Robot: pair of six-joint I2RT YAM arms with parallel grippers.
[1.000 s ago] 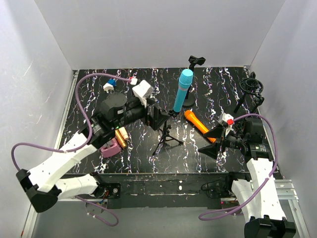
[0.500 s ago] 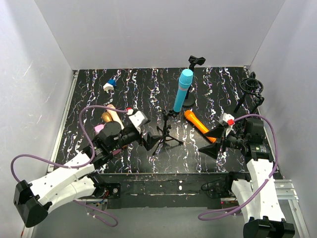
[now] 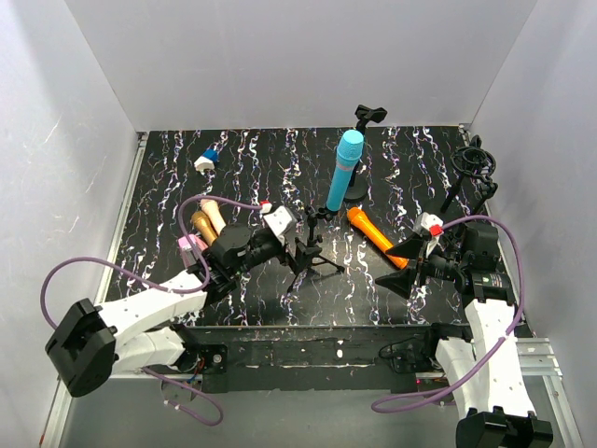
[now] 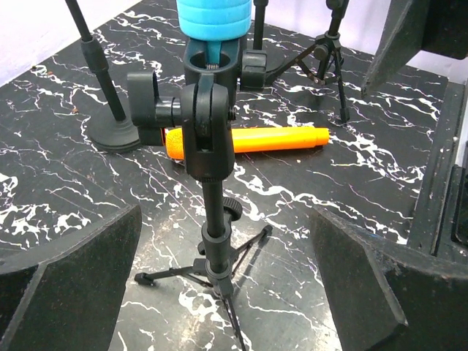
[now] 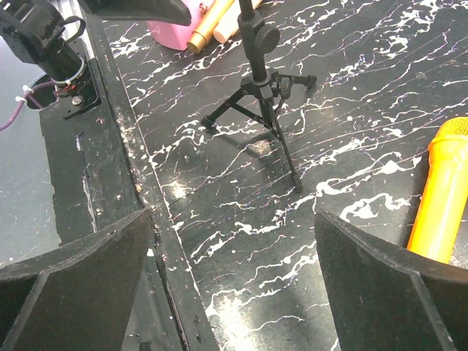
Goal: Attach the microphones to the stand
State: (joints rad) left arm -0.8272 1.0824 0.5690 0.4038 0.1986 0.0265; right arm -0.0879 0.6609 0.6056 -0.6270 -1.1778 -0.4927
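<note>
Past the tripod stand [image 5: 261, 84], right wrist view, not left: golden-brown microphone [image 5: 208, 28].

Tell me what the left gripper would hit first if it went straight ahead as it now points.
The left gripper would most likely meet the tripod stand at its post, centred between its open fingers; the orange microphone lies beyond.

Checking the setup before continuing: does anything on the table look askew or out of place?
Nothing looks spilled or broken. The cyan stick microphone sits clipped in the small black tripod stand; the orange stick microphone, lying flat beside it, looks unplaced, as does the golden-brown one.
</note>
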